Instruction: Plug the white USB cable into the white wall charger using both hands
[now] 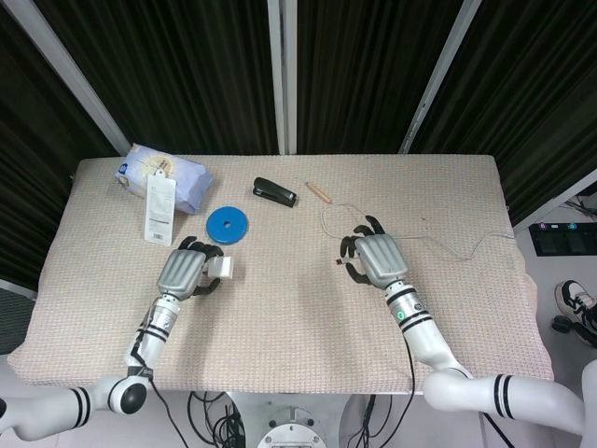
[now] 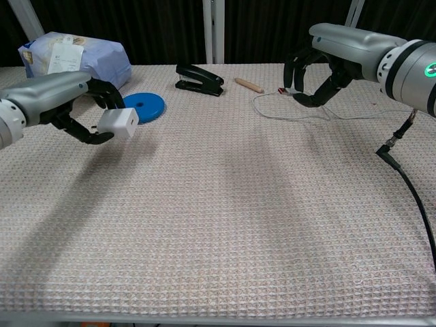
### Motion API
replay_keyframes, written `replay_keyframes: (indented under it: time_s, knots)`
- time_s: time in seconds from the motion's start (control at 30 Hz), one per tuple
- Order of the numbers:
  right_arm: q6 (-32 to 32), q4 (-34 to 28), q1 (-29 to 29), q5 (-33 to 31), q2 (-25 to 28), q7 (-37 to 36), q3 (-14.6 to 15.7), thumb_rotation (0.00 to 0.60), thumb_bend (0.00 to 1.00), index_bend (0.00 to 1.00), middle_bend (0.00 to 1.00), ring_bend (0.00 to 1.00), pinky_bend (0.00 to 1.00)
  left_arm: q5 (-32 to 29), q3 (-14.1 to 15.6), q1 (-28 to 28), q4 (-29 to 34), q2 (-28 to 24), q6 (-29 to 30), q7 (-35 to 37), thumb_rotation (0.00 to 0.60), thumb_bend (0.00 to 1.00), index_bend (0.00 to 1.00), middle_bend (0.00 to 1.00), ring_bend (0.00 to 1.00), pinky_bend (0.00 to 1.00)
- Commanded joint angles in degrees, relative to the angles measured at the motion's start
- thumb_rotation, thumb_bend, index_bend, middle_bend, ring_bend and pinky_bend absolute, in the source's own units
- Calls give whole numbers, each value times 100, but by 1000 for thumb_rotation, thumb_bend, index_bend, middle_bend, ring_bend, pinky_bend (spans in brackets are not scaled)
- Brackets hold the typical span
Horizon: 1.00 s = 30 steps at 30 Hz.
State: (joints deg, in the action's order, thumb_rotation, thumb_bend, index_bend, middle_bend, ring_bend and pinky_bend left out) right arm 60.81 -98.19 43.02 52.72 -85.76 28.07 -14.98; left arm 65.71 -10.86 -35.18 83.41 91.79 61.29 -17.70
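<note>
My left hand grips the white wall charger and holds it a little above the cloth, left of centre. My right hand pinches the plug end of the thin white USB cable, lifted off the table. The rest of the cable loops on the cloth under that hand and trails off to the right. A wide gap separates plug and charger.
A blue disc lies just behind the charger. Further back are a black stapler, a wooden peg and a blue-white bag. A black arm cable hangs at right.
</note>
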Motion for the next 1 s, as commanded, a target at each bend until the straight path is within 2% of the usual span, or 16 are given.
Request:
replay_keyframes:
  time_s: [0.03,0.23,0.37,0.57,1.0]
  knots:
    - [-39,-173,370,-532,-204,454,-221,600,357,575,510,220,86,-139,-176,-140,398,-93,103,-463,586,422,465,459,259,147]
    - [64,-43,831,-1325,-619,838,-478,600,360,581,510,232,91,-640,-428,-431,885,-68,208,-1357,588,423,465,460,264,152]
    - [199,96,1049,-1625,-876,944,-601,600,362,582,510,233,91,-1013,-609,-617,1114,-15,290,-1747,588,421,466,465,271,172]
    - [466,273,1317,-1804,-1204,1136,-679,600,362,582,510,233,92,-1581,-788,-885,1409,76,433,-2241,588,420,466,471,283,191]
    - [894,673,1591,-1886,-1726,1346,-737,600,362,583,511,233,92,-2297,-880,-1218,1781,169,883,-2784,590,419,468,472,288,206]
